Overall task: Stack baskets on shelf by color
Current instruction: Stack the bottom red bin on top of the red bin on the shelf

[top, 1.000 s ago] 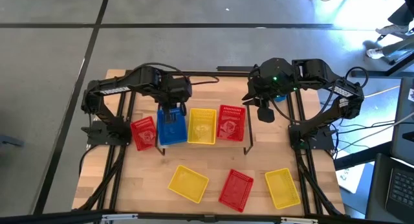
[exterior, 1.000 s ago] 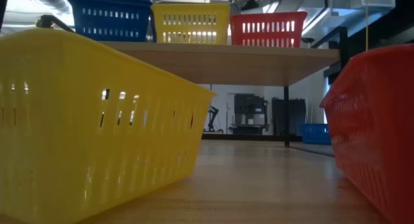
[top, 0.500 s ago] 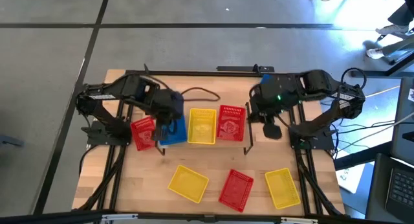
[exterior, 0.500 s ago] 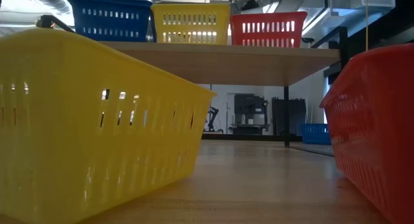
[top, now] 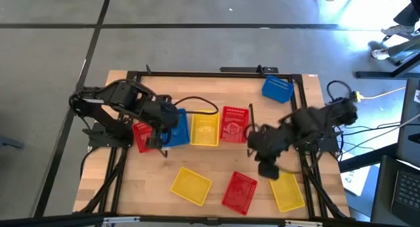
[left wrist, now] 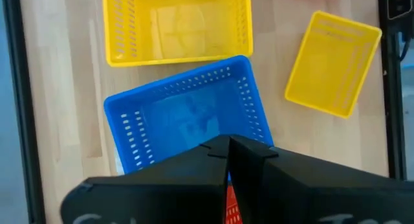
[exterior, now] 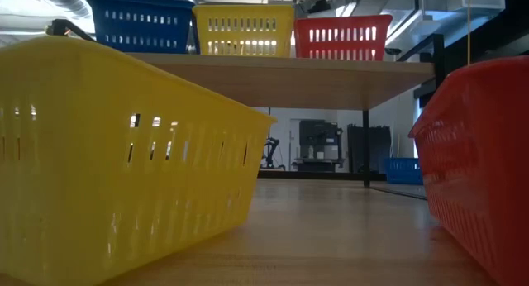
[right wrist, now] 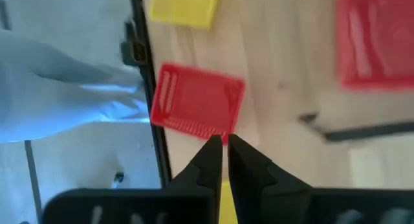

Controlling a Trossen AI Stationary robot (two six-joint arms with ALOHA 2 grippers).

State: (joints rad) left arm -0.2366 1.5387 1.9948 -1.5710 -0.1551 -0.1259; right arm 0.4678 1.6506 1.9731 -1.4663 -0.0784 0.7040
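Your wooden tabletop (top: 216,181) carries the shelf (exterior: 289,75), a light-wood board on thin black legs, with three mesh baskets in a row on top: a blue basket (top: 174,127) on the left, a yellow basket (top: 205,127) in the middle and a red basket (top: 234,124) on the right, all upright and with nothing loose inside that you can see. A second red basket (top: 145,135) lies tilted just left of the blue one. Along the near edge lie an upright yellow basket (top: 191,185), a red one (top: 239,191) and another yellow one (top: 287,191); a lone blue basket (top: 277,88) lies at the far right corner. Every basket has perforated sides. Your left gripper (top: 165,120) hangs over the blue shelf basket, fingers clenched and holding nothing. Your right gripper (top: 268,168) hovers just above the near-right yellow basket, fingers almost together, gripping nothing.
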